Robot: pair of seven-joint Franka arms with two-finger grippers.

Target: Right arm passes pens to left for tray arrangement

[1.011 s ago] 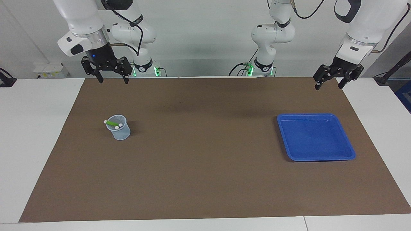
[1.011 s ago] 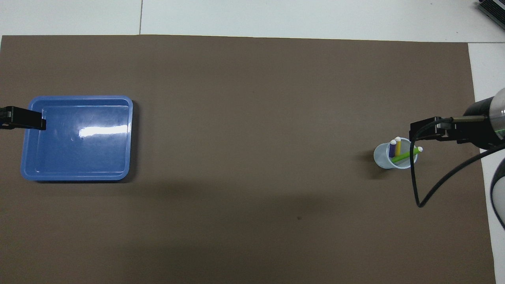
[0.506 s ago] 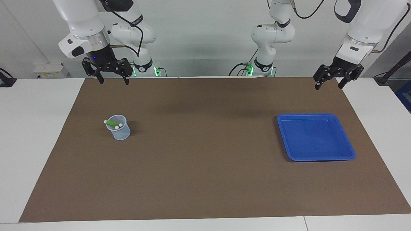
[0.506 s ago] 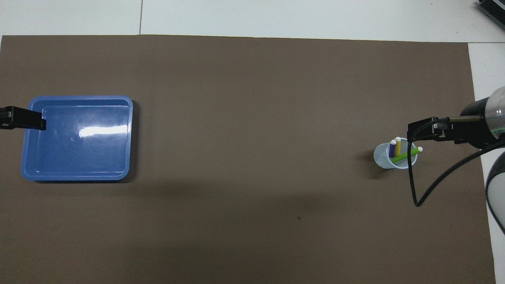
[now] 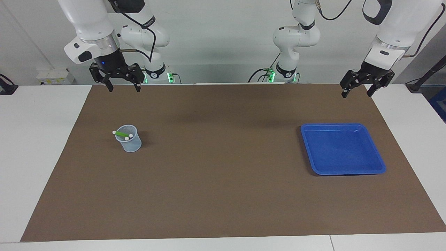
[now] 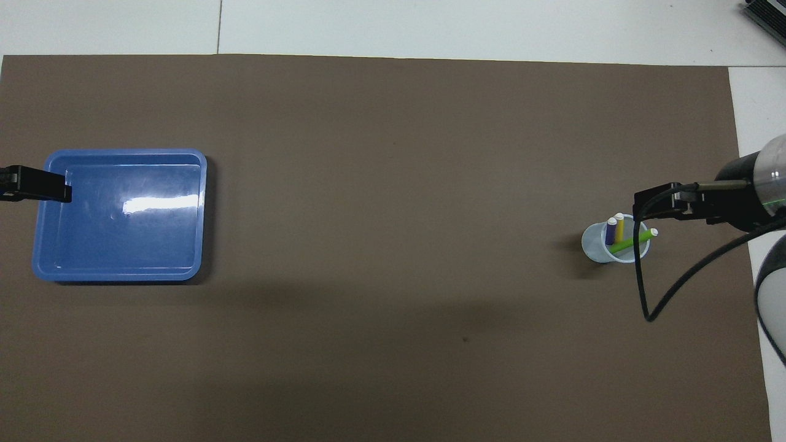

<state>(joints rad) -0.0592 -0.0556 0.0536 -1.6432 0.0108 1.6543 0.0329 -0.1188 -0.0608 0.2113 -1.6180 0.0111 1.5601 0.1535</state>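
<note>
Above the mat's robot-side edge, the right gripper has drifted slightly, both grippers spread empty.

Green, yellow, purple pens leaning in cup; blue tray empty.

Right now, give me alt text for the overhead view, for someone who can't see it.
A brown mat holds a clear cup with green, yellow and purple pens toward the right arm's end, and an empty blue tray toward the left arm's end.
</note>
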